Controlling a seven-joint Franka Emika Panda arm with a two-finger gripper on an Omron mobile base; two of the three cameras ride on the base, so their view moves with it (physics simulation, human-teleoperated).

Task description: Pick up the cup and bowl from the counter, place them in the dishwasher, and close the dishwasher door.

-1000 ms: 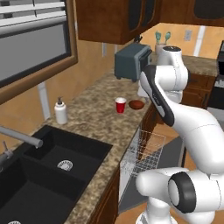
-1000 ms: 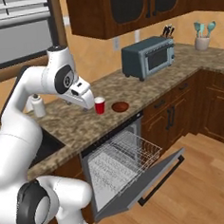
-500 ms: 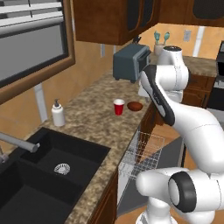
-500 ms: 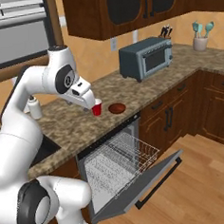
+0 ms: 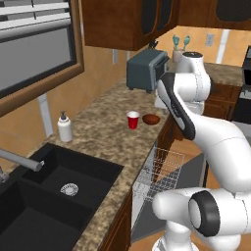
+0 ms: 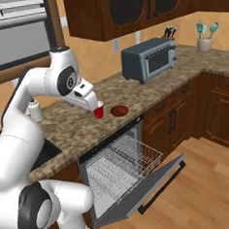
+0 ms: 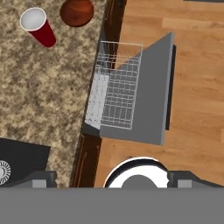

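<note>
Hand point(image 6: 92, 106) hovered above the open dishwasher, off to the side of the cup point(image 6: 99, 110), finger state unclear; bowl point(image 6: 119, 110) sat beside it on the surface point(image 6: 64, 127); dishwasher door point(image 6: 146, 187) was down.

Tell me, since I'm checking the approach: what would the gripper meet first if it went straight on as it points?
Probably the wire rack over the open dishwasher door, which lie central in the hand view. Depth is unclear.

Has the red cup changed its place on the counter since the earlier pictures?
No. The cup stands just left of the bowl, in front of the toaster, as before. The slight shift of the whole picture is the camera's.
</note>
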